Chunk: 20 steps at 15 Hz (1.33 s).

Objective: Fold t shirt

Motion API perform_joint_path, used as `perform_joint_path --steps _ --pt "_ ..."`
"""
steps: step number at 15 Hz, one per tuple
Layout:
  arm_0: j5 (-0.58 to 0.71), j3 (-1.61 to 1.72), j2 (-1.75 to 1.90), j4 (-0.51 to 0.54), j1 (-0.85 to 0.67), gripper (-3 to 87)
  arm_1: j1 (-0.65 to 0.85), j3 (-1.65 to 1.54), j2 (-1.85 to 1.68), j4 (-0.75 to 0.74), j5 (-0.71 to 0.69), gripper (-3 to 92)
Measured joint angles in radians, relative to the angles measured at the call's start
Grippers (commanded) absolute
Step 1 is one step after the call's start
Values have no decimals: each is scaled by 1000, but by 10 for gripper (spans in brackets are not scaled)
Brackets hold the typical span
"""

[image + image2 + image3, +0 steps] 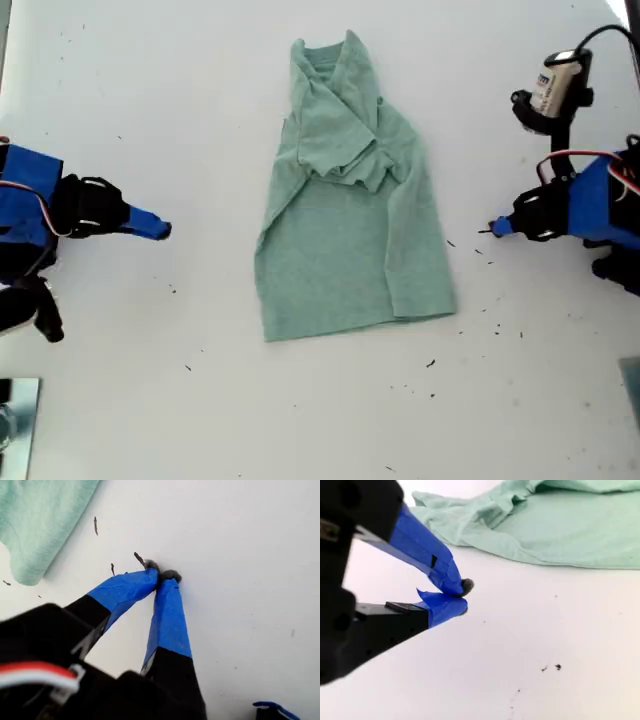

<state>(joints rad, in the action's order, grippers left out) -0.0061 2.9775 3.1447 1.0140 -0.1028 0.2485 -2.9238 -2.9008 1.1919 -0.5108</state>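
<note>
The table (300,420) is a plain white surface carrying the t shirt (350,255) at the centre of the exterior view, collar toward the top of the frame and hem toward the bottom. Both sleeves and side panels appear folded inward over the chest, giving an uneven shape, wide at the hem, with a bunched overlap in its upper half. Judged from this, the lengthwise folds are not done; the crosswise fold of hem toward collar remains, and the bunched area may need flattening. My first gripper (497,228) sits at the exterior view's right, low over the table, apart from the cloth, pointing toward it; its jaws are closed tip to tip on nothing. My second gripper (163,230) sits at the exterior view's left, also clear of the shirt, jaws closed and empty.
</note>
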Motion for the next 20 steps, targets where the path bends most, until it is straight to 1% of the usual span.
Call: perform_joint_path --steps 2,4,5,6,8,9,10,11,13,17,19,20 --pt "-34 -281 -241 112 20 -2 0 -3 0 -2 -2 24" --pt "-48 -646 -566 299 46 -2 0 -6 -8 -2 -2 24" --pt "-48 -848 -736 368 52 -2 0 -12 -17 -2 -2 24" --pt "-48 -1034 -884 410 75 -2 2 -21 -35 -5 -2 24" --pt "-31 -1407 -1190 537 127 -2 3 -38 -77 -3 -2 24" --pt "-20 -1560 -1319 561 152 47 3 -46 -98 2 -2 24" --pt "-14 -1641 -1394 569 169 216 3 -55 -117 0 -2 24" --pt "-8 -1674 -1427 569 179 261 3 -58 -126 2 -2 24" --pt "-5 -1687 -1443 569 192 283 3 -60 -130 6 -2 24" --pt "-6 -1680 -1545 569 193 291 3 -61 -135 6 -2 24" --pt "-8 -1671 -1654 529 193 285 3 -61 -140 8 -2 24" --pt "-8 -1666 -1721 480 193 283 3 -63 -141 8 -2 24"
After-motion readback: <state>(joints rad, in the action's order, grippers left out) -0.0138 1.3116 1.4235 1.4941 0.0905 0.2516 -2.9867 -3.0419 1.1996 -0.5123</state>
